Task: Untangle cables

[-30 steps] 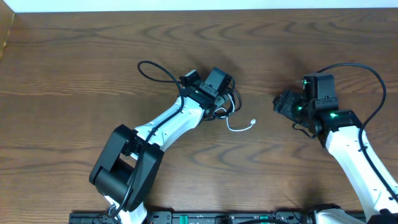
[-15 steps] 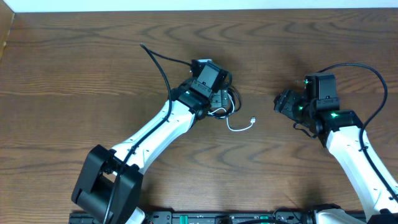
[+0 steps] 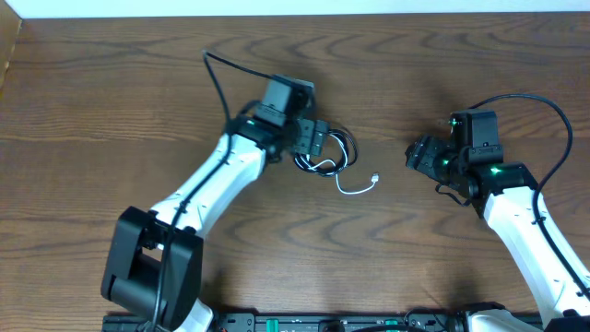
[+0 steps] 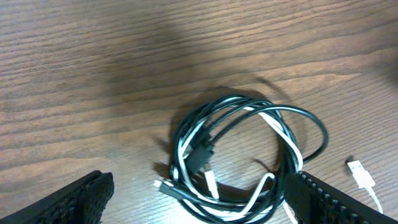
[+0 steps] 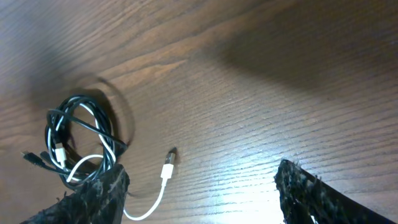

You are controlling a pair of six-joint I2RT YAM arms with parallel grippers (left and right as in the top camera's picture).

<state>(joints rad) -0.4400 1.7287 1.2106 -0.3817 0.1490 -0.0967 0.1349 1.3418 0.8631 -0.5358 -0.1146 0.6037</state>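
Overhead view: the black cable (image 3: 346, 148) and white cable (image 3: 355, 191) lie on the wooden table (image 3: 120, 83) between the two arms, much nearer the left one
Coil: left wrist view shows both cords wound into one small round bundle, black loops (image 4: 314, 124) outermost, white strands (image 4: 287, 132) threaded through them
Loose end: a white tail runs out of the bundle toward the right arm and ends in a small white plug (image 3: 375, 180) lying flat, apart from the coil
Left gripper (image 3: 312, 146): released, fingers (image 4: 87, 198) spread wide on either side of the coil and holding nothing; it sits just beside or over the bundle's left edge, and I cannot tell whether it touches
Right gripper (image 3: 417, 155): also released and empty, fingers (image 5: 298, 190) well spread, facing the coil from a distance, with the plug (image 5: 168, 169) lying between it and the bundle
Step in hand: by my reading, the approach before a first grasp; nothing is separated yet
Next move calls for: the left jaws closing on black loops only, the right arm coming in for the white tail near its plug, then a slow pull apart
Risk: pinching both cords together would only drag the whole coil
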